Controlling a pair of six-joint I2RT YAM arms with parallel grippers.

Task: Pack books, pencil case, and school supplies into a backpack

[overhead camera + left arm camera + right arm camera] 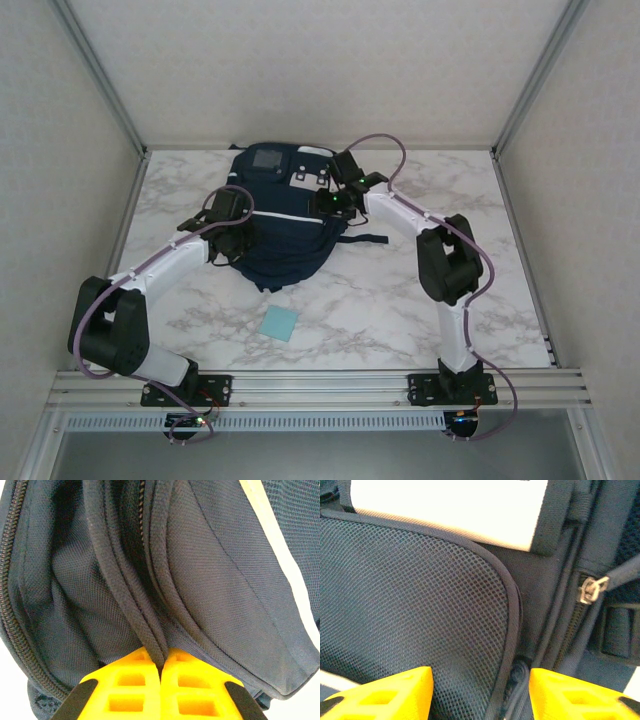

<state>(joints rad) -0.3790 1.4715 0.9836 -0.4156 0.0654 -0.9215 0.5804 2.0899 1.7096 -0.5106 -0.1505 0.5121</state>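
The navy backpack point(290, 225) lies at the back middle of the table, grey patch at its far end. My left gripper point(236, 246) is at its left side, shut on a fold of its corded seam point(150, 630), which runs up from between the yellow fingertips point(132, 672). My right gripper point(336, 203) hovers over the bag's right upper part, open, jaws straddling the bound edge of a mesh panel point(420, 600). A small light-blue square pad point(279, 323) of the school supplies lies on the table in front of the bag. The books and the pencil case are out of view.
A zipper pull point(591, 589) sits right of the mesh panel, a white reflective stripe point(450, 507) above it. A dark strap point(365, 238) trails right from the bag. The marble table point(420, 300) is walled on three sides.
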